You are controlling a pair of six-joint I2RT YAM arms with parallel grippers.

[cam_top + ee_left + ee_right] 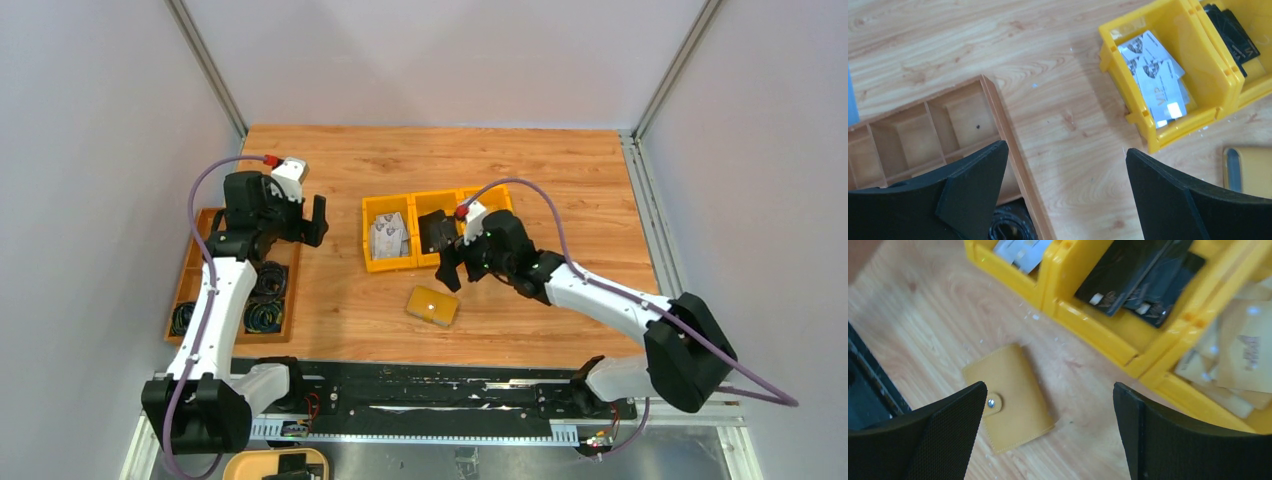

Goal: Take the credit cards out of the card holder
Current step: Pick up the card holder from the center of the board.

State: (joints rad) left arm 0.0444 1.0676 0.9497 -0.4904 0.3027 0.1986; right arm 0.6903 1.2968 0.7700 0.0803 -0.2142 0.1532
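Observation:
The mustard-yellow card holder [432, 306] lies flat on the wooden table in front of the yellow bins. It is folded shut with its silver snap stud on top [1008, 395], and any credit cards inside it are hidden. My right gripper [440, 256] hovers above and just behind it, open, with its left fingertip over the stud side in the right wrist view [1050, 386]. The left gripper [312, 222] hangs open over the table between the brown tray and the bins, with bare wood between its fingers [1066, 149]. One edge of the card holder [1248, 170] shows at the right of that view.
Three yellow bins stand side by side behind the holder. The left bin [367, 235] holds white cards [1155, 75], the middle bin [1098, 335] black cards [1138, 275], and the right one tan cards [1243, 355]. A brown compartment tray [190, 290] with black coils [265, 315] sits at the left.

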